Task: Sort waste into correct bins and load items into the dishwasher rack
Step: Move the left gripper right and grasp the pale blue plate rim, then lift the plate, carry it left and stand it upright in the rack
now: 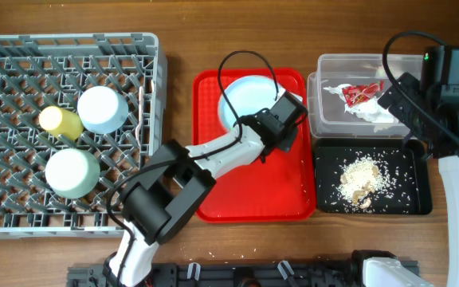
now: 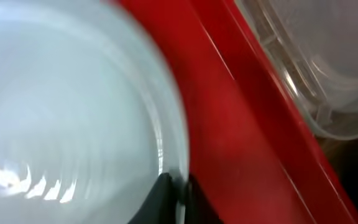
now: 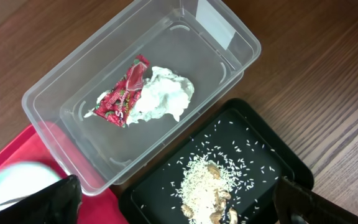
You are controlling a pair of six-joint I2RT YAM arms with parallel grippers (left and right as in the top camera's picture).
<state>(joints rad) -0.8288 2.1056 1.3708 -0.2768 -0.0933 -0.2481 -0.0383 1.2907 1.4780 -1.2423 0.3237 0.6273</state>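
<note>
Plainly, the coming move turns on the plate (image 1: 245, 96) and the left gripper (image 2: 174, 198). The plate sits at the 12 o'clock end of the red tray (image 1: 253, 191), and the gripper meets it at its 4 o'clock edge, so the body of the plate lies toward 10 o'clock from the fingers. In the left wrist view the thin rim runs down between two dark fingertips, and the jaws look clamped on it. Being round, the plate has no long axis; what matters is the rim, which runs roughly 12 to 6 where it is pinched.

From the plate, the rack (image 1: 70, 38) lies at 9 o'clock, so I judge the left arm the natural one to carry it over. The right gripper (image 3: 179, 208) hangs at 3 o'clock above the tub (image 3: 55, 118) and the black tray (image 1: 413, 199), its jaws spread wide and holding nothing.

The plate is light blue, glossy and smooth, likely slippery in a thin edge grip. The rack is grey plastic with a grid of upright pegs and already holds a yellow cup (image 1: 58, 121) and a pale green bowl (image 1: 72, 171). The tub is clear, with rigid walls, and holds a crumpled white napkin (image 3: 163, 96) touching a shiny red wrapper (image 3: 123, 93). Pale, grainy crumbs (image 1: 361, 179) lie heaped and scattered in the matte black tray.
</note>
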